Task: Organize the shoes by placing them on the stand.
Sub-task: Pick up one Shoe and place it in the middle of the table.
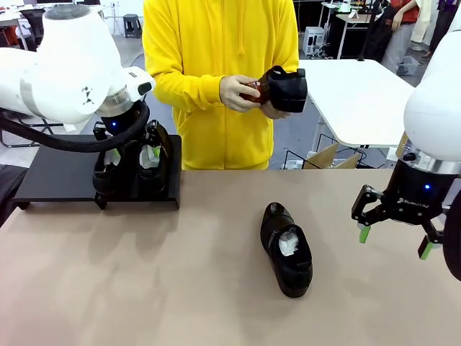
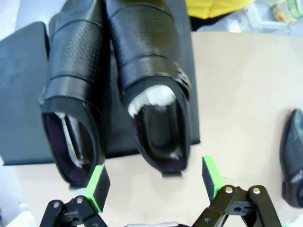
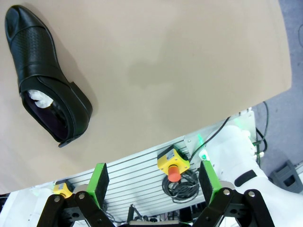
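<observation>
Currently two glossy black dress shoes (image 1: 133, 169) are sitting side by side at the right end of the stand (image 1: 50, 176), white paper showing inside. The left gripper (image 2: 154, 179) is hovering just over them, jaws apart and empty, so that placement looks finished. Next seems the third shoe (image 1: 287, 249), lying in the middle of the table (image 1: 180, 288) and calling for the right gripper (image 1: 396, 241), likewise spread wide, to reach leftward. The person is holding a fourth shoe (image 1: 288, 88).

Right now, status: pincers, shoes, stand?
Left pincer open, empty, at heels of two shoes on stand. Right pincer open, empty. Third shoe loose on table; fourth shoe in person's hands. Nothing between right pincer and third shoe.
</observation>
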You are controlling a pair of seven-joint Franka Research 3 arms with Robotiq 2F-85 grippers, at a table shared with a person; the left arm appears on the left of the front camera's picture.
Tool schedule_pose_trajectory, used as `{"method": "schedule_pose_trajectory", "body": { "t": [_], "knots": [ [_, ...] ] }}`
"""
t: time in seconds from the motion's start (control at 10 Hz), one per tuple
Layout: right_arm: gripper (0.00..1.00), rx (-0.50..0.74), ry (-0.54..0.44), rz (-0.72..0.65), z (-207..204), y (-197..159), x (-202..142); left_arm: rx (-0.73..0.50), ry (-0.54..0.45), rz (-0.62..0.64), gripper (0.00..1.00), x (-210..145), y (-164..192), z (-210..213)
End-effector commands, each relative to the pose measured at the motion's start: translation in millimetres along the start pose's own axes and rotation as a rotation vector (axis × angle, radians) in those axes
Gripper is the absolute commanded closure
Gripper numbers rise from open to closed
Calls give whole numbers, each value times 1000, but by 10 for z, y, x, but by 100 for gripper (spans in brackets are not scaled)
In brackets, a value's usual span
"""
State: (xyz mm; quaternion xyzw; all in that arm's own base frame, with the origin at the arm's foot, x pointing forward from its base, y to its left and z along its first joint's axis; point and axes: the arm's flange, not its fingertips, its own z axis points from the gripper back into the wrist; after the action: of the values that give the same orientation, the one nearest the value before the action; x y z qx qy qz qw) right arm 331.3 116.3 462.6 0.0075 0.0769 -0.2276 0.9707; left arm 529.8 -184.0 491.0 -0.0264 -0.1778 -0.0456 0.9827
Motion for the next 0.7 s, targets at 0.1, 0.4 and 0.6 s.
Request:
{"method": "schedule_pose_trajectory", "body": {
  "t": [0.1, 0.4, 0.6],
  "knots": [
    [0, 3, -12, 11, 23, -10, 31, 1, 93, -28, 0, -405, 133, 767],
    [0, 3, -12, 11, 23, -10, 31, -219, 199, -147, 0, -730, 483, 1039],
    [0, 3, -12, 11, 23, -10, 31, -376, 171, -228, 0, -861, 836, 1153]
  ]
}}
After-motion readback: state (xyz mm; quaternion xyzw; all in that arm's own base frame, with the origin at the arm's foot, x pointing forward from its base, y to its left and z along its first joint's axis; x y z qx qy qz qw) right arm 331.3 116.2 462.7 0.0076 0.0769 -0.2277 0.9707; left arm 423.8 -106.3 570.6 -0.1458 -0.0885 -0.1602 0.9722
